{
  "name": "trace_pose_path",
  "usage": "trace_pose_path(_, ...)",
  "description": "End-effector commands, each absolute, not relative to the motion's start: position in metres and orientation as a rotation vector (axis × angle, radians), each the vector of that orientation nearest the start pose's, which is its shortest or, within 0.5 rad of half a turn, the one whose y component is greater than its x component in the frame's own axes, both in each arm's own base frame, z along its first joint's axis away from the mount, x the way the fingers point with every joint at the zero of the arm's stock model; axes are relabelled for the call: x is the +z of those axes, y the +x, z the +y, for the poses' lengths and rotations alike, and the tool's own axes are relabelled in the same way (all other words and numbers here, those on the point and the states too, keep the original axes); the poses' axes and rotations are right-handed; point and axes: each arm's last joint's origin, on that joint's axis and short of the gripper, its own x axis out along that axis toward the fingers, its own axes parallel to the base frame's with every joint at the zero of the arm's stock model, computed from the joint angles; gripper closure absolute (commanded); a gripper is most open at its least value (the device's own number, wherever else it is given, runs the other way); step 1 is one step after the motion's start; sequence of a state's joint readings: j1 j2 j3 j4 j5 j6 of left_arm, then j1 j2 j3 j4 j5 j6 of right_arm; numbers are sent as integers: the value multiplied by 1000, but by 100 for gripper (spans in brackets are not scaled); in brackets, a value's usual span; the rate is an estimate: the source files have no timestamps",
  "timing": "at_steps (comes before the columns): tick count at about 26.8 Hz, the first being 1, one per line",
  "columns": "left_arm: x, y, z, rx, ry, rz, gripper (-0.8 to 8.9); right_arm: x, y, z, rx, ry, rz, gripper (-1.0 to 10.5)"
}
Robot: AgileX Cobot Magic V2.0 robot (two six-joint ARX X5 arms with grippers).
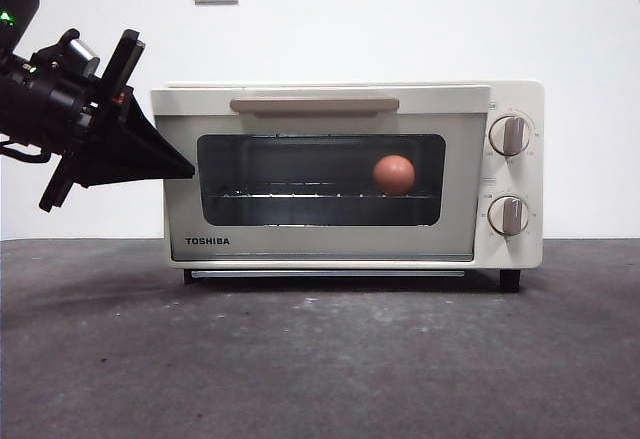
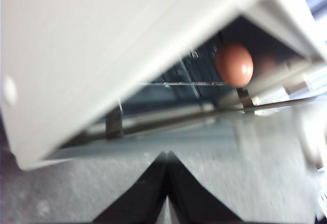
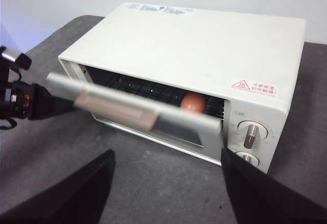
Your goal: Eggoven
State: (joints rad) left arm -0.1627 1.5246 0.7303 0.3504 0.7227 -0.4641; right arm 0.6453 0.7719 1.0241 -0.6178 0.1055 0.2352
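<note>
The egg (image 1: 394, 174) sits on the wire rack (image 1: 320, 195) inside the toaster oven (image 1: 345, 174), toward the side of the two knobs (image 1: 510, 135), behind the glass window of the door (image 1: 320, 179). It is judged light, smooth and fragile, so it can roll on the wires and crack under a hard squeeze; a soft hold across its middle would be best, though here it seems already in place. The oven itself looks stiff and rather heavy, and the tan handle (image 1: 314, 105) along the door's top edge is the natural place to push or pull. In the front view the door seems fully shut, but the right wrist view shows it standing a bit ajar at the top, w/ the egg visible through the gap. The left gripper (image 1: 150, 164) is at the door's edge far from the knobs, its jaws pressed together to a point, holding nothing. The right gripper (image 3: 166, 183) hangs back above the table (image 1: 320, 359), jaws spread wide, also w/o any load, approx. facing the oven front.
</note>
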Motion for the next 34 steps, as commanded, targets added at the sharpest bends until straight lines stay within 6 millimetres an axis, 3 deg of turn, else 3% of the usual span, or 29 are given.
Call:
trace_pose_path(1, 203, 300, -68, -751, -564, 611, 807, 375, 116, 85, 498, 85, 396, 611)
trace_pose_path(7, 222, 287, -68, -761, -521, 594, 807, 374, 116, 85, 500, 79, 401, 630)
trace_pose_path(15, 264, 238, -72, -686, -346, 547, 807, 361, 115, 84, 496, 27, 473, 657)
trace_pose_path(21, 292, 200, -72, -640, -282, 470, 807, 334, 116, 85, 519, 40, 455, 744)
trace_pose_path(26, 302, 177, -70, -597, -228, 441, 807, 306, 115, 88, 598, 77, 371, 850)
trace_pose_path(29, 303, 168, -69, -579, -212, 452, 807, 290, 115, 89, 653, 82, 321, 949)
trace_pose_path(34, 303, 163, -70, -586, -199, 470, 807, 272, 116, 89, 641, 77, 334, 943)
